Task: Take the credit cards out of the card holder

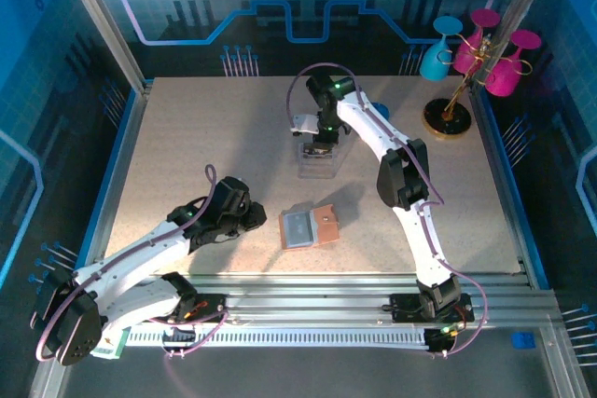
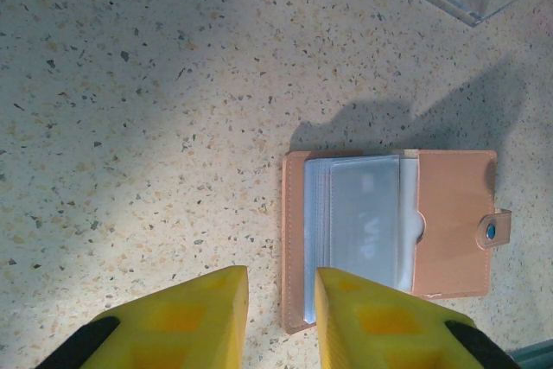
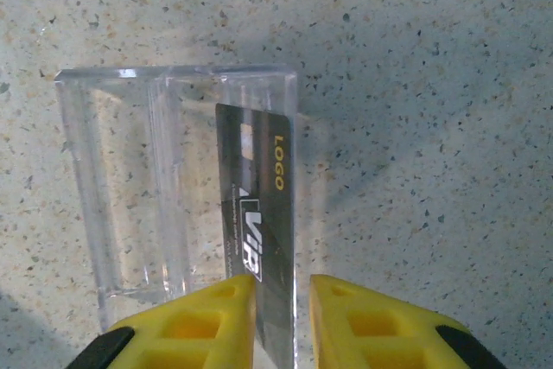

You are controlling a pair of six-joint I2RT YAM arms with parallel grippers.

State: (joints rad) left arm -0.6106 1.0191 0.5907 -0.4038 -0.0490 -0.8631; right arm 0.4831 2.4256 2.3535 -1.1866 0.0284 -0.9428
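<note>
Just right of the left end effector (image 2: 281, 287), whose narrowly parted fingers (image 2: 199, 317) hold nothing, the card holder (image 2: 393, 235) lies open, long axis running left to right, well apart from the right end effector (image 3: 282, 287), which straddles a dark credit card (image 3: 259, 205) at the clear box (image 3: 112, 213), grip unclear.

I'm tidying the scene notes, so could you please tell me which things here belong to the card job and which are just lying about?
In the job: card holder, lying open; dark card, standing in the clear box.
Lying about: blue cup, pink cups, their stand.
</note>
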